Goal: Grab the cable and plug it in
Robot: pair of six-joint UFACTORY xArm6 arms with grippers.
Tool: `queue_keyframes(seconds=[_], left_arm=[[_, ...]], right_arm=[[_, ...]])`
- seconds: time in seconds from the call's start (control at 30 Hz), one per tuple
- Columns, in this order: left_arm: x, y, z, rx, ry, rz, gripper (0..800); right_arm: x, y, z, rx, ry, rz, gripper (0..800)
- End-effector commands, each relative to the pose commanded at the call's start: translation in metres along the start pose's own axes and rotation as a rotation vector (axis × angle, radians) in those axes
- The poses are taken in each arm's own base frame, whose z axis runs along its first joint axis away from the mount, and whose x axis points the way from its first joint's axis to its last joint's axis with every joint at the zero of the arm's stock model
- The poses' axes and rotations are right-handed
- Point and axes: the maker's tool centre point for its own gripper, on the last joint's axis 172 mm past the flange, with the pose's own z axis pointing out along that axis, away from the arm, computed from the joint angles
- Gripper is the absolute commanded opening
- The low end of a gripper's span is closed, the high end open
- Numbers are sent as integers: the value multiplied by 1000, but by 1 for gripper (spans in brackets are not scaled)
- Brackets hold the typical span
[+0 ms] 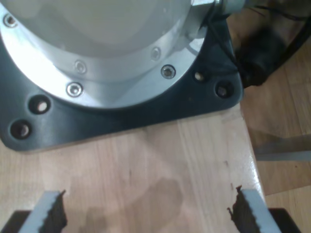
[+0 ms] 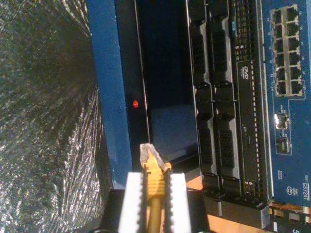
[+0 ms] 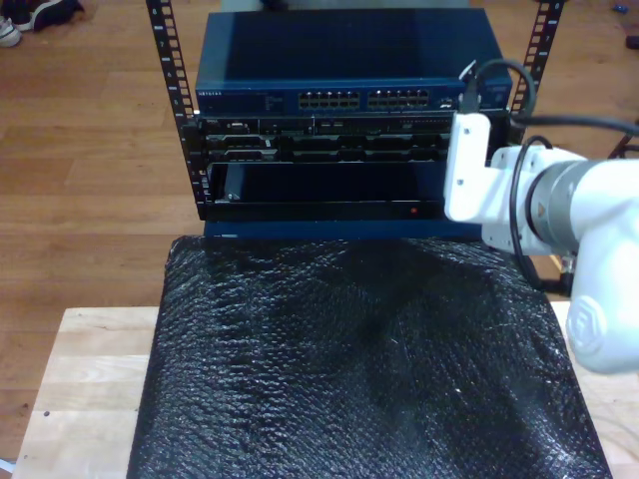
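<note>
Jaws of my second gripper (image 2: 154, 194) are clamped on the thin yellow-orange network cable (image 2: 154, 187), its clear plastic plug (image 2: 147, 153) pointing at the blue rack-mounted switch (image 2: 286, 126). The grab looks done; reaching a port (image 2: 286, 53) and inserting remain. My first gripper (image 1: 146, 208) hangs spread and empty over pale wooden tabletop (image 1: 146, 160).

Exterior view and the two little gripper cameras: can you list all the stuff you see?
Cable: one, yellow-orange, clear plug at its tip, pinched in my second gripper.
Rack: one, black and blue, behind the mat in the exterior view.
Ports: many, grey, on the blue panel.
Light: one, red, on the rack's front.
Mat: one, black, crinkly, over the table.
Table: one, pale wood.
Arm base: one, silver on a black plate.
First gripper: open, above bare wood.
Second gripper: white fingers, facing the rack.
</note>
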Motion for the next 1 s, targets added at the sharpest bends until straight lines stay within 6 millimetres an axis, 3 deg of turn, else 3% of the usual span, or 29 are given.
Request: queue_keyframes(seconds=[0.2, 0.47, 0.77, 1.0], left_arm=[[-1, 0, -1, 0, -2, 0, 800], [-1, 0, -1, 0, -2, 1, 800], [-1, 0, -1, 0, -2, 1, 800], [0, 0, 0, 0, 0, 2, 800]], right_arm=[[7, -8, 1, -16, 10, -81, 0], [16, -1, 6, -26, 19, -155, 0], [15, -16, 12, -6, 19, -181, 0], [27, 10, 16, -81, 45, -189, 0]])
